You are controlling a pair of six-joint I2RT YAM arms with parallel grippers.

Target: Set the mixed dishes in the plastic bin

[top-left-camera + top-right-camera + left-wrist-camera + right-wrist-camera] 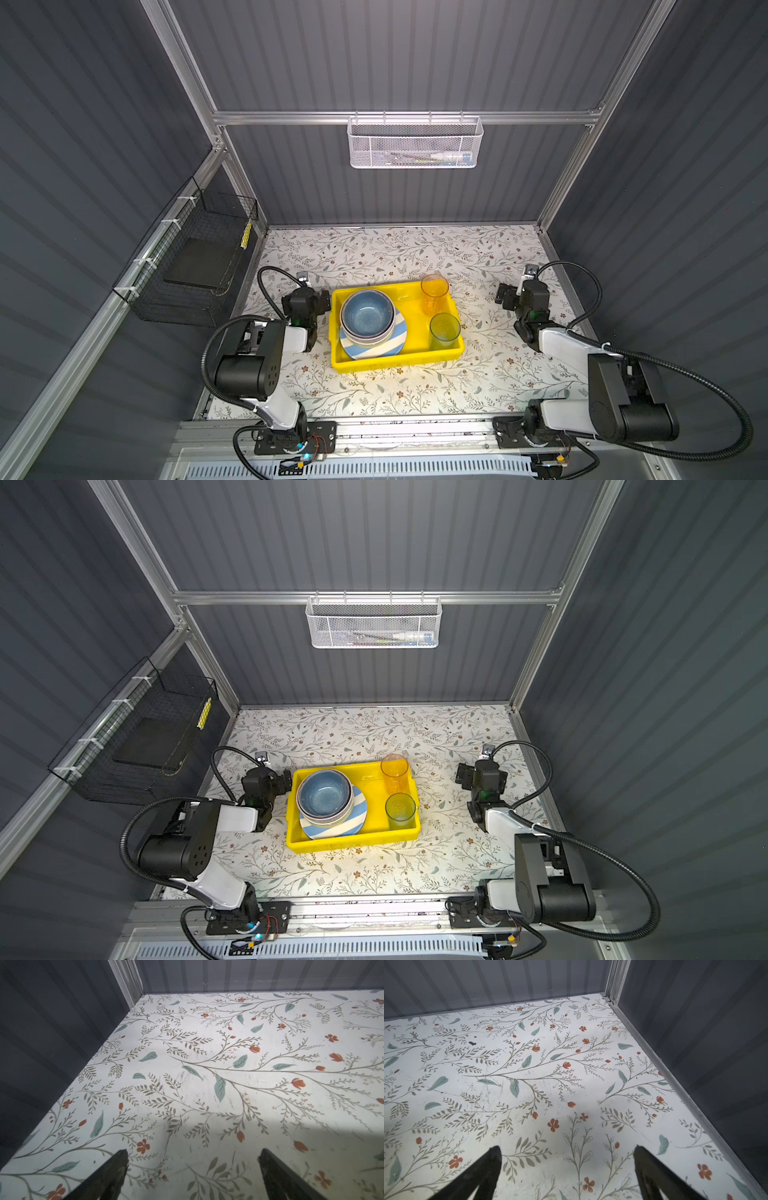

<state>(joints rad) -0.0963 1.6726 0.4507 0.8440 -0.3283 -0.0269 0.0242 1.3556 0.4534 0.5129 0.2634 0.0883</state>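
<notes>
Looks like everything's basically in: the plastic bin (pixel 390 362) sits mid-counter (pixel 415 395) with a blue bowl (pixel 368 312) nested in a couple of other bowls on top of the striped plate (pixel 374 349). The far tumbler (pixel 434 295) and near tumbler (pixel 444 330) stand upright along its right wall. I can't spot any loose dishes outside it. The left end effector (pixel 193 1153) and right end effector (pixel 567 1148) both have their fingers spread wide, holding nothing, just floral counter under them. What I'd worry about is the left one, which is parked just beside the bin's left wall. A sloppy move there could nudge the bin and tip a tumbler, probably the far one, which is close to the corner. The bowl stack also sits off-centre on the plate, so a jolt might slide it. As for writing, there's nothing legible. The stuff in the white mesh basket (pixel 413 145) and the yellow tag (pixel 247 235) on the black wire basket (pixel 195 257) are too small to read.
</notes>
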